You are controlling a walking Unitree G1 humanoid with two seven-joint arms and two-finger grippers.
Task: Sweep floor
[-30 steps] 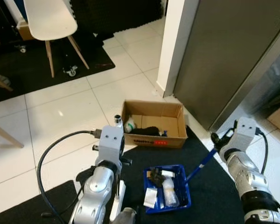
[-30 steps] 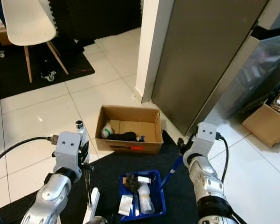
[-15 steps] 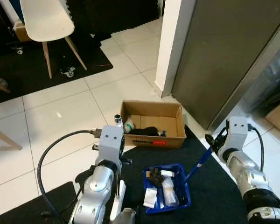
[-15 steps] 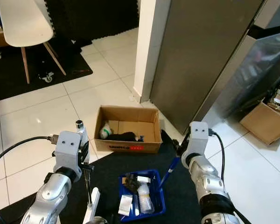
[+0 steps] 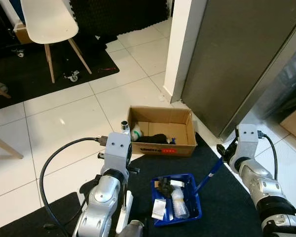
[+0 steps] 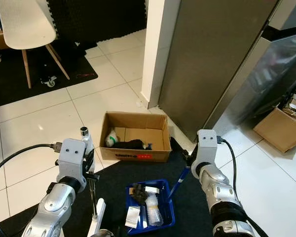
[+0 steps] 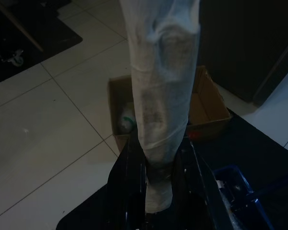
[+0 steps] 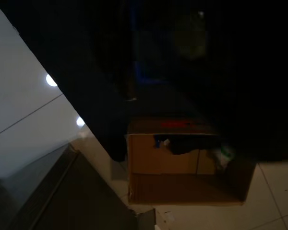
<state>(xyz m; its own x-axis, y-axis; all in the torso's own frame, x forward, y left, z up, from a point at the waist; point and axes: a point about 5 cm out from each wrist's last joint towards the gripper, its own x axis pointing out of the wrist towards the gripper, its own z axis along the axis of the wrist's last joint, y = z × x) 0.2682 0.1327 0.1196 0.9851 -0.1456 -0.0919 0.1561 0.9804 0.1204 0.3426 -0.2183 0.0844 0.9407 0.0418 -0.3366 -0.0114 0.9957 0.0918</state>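
Evidently the right gripper point(image 5: 226, 154) pinched the blue dustpan point(image 5: 176, 198) handle, whose long axis ran down-left to the pan resting on the black mat, nearer than the left gripper point(image 7: 156, 163) clamping the broom handle point(image 7: 162, 96).

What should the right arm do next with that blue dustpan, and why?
Probably lift the blue dustpan by its handle and carry it toward the cardboard box. The pan sits on the black mat, already loaded with wrappers. The right gripper grips its handle, and the open box just ahead holds similar rubbish. The left gripper clamps a pale handle.
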